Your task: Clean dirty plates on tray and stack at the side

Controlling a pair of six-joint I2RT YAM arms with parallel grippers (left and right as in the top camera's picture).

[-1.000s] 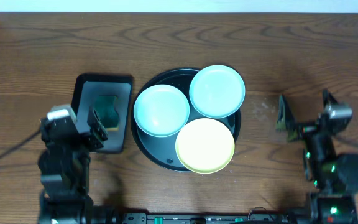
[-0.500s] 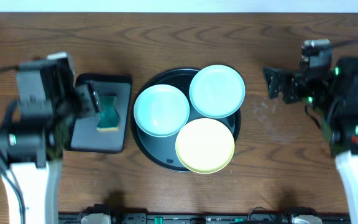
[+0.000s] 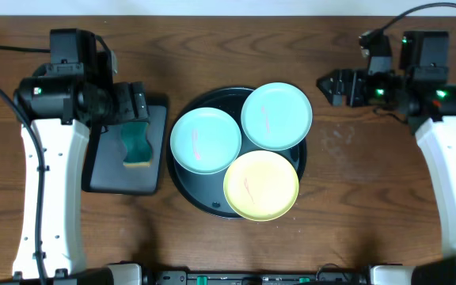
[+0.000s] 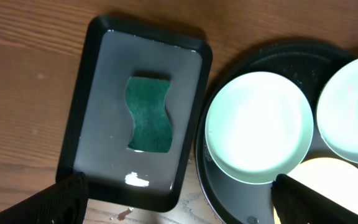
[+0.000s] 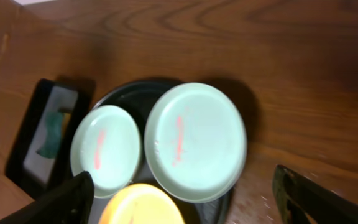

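The round black tray (image 3: 187,184) holds three plates, each with a red streak: a mint plate (image 3: 205,140) at left, a mint plate (image 3: 276,115) at back right, and a yellow plate (image 3: 261,185) in front. My left gripper (image 3: 133,103) hangs open over the grey tray's far end, left of the plates. My right gripper (image 3: 335,87) hangs open to the right of the round tray, holding nothing. The left wrist view shows the grey tray between open jaws (image 4: 179,211). In the right wrist view both mint plates (image 5: 194,150) (image 5: 106,151) lie ahead of the open gripper (image 5: 182,205).
A dark grey rectangular tray (image 3: 101,170) with a green sponge (image 3: 137,145) lies left of the round tray; the sponge (image 4: 149,114) sits mid-tray in the left wrist view. Bare wooden table (image 3: 355,198) lies to the right and front.
Both arms have swung up from the table's front edge toward the back: the left now over the grey tray, the right beside the round tray's far right. The plates have not moved.
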